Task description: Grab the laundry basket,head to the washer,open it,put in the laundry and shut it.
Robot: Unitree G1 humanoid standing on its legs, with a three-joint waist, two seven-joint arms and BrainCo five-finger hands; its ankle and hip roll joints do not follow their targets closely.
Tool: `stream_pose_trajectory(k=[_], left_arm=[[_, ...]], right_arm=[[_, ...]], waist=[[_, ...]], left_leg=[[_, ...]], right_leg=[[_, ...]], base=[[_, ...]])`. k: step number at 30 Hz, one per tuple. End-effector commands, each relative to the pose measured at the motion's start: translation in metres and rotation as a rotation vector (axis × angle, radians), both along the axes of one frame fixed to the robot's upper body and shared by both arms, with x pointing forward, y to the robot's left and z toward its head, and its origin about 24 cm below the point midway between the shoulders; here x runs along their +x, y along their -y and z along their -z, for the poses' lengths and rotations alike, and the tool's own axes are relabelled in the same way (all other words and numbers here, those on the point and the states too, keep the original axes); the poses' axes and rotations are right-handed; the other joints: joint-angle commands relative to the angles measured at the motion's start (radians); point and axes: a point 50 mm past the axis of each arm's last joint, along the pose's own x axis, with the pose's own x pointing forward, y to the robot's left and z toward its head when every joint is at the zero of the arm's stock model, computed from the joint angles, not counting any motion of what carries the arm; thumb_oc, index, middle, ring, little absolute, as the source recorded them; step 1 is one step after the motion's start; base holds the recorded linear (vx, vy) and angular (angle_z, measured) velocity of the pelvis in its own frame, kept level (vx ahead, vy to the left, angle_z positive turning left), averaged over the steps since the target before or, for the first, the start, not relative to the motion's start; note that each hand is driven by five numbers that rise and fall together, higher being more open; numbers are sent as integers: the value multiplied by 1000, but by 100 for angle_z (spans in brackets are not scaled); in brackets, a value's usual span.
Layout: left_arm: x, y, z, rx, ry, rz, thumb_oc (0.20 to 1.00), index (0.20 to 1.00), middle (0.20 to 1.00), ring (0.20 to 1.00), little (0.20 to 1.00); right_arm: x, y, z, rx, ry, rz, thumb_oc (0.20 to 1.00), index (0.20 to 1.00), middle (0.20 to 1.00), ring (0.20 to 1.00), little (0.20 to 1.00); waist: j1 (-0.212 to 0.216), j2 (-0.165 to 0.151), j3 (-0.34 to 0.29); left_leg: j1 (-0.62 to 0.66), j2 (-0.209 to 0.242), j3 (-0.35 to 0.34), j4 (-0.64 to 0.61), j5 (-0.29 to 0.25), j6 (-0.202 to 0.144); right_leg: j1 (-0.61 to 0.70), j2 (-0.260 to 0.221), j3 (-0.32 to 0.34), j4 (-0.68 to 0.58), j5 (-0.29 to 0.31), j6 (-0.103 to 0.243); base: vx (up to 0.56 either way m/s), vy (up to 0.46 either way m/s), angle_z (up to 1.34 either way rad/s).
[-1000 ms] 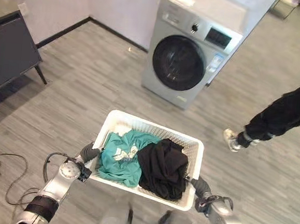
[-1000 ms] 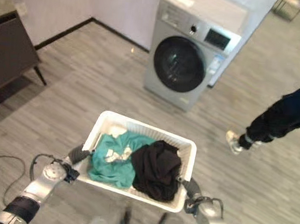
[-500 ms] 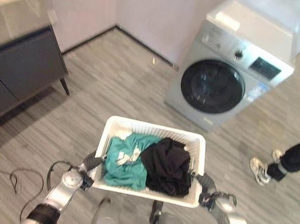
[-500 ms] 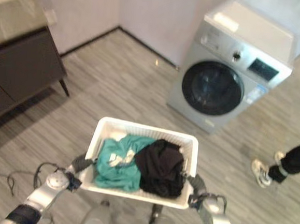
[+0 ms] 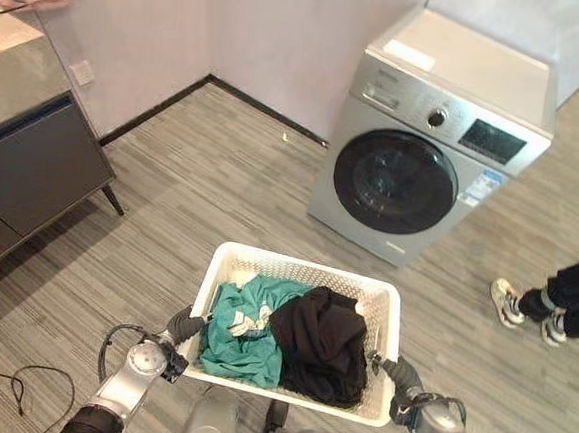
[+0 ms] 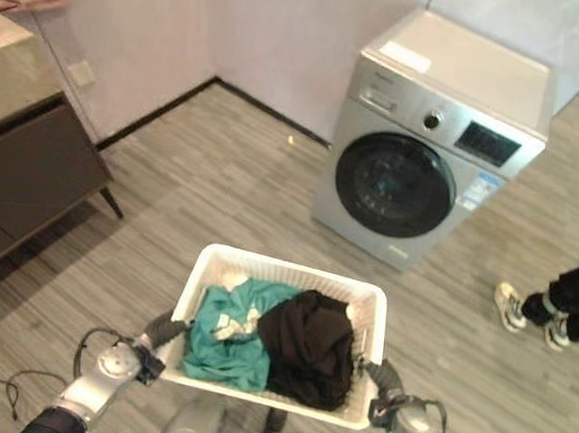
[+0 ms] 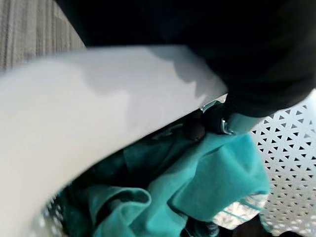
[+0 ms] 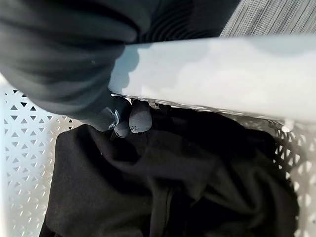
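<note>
Basket (image 5: 381, 306) is riding low in the frame's centre, left hand (image 5: 183, 324) and right hand (image 5: 399, 372) hooking fingers over its side rims. Washer (image 5: 431, 137), upper right, is sitting differently in the frame than before, door shut: approach is continuing; opening comes next.

Two silver-grey arms rise from the frame's lower corners, each wrist wrapped in a dark ribbed cover; the left hand (image 5: 183, 324) and right hand (image 5: 399, 373) show dark, rounded fingertips on silver fingers
</note>
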Motion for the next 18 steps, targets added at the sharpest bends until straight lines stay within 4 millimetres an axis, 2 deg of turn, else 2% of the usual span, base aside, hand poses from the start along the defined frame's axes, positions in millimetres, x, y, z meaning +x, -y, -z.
stream_pose_trajectory(k=[1,3,4,8,18], left_arm=[[32,-28,-45,18,210,-76,200,200,200,200,200],[34,-27,-47,25,217,-63,200,200,200,200,200],[37,-26,-50,29,232,-54,200,200,200,200,200],[37,-26,-50,23,234,-55,200,200,200,200,200],[20,-28,-36,-11,176,-77,200,200,200,200,200]], right_arm=[[-1,60,-27,-155,105,127,200,200,200,200,200],[-1,62,-27,-157,105,137,200,200,200,200,200],[-5,64,-24,-148,96,158,200,200,200,200,200],[-6,61,-22,-143,89,147,200,200,200,200,200],[-12,55,-16,-133,71,136,200,200,200,200,200]], waist=[[15,37,-29],[8,40,-32],[-1,42,-40],[-1,45,-55],[-12,50,-82]], left_leg=[[92,33,26,-64,128,29],[110,33,28,-70,123,30],[130,42,53,-75,116,35],[174,45,69,-100,102,46],[248,49,93,-160,81,69]], right_leg=[[25,-53,39,88,-90,142],[25,-58,41,89,-89,145],[27,-68,49,90,-90,146],[41,-76,60,88,-92,148],[61,-91,72,73,-92,160]], base=[[75,132,-67],[84,116,-83],[128,121,-48],[84,58,-23],[53,35,-5]])
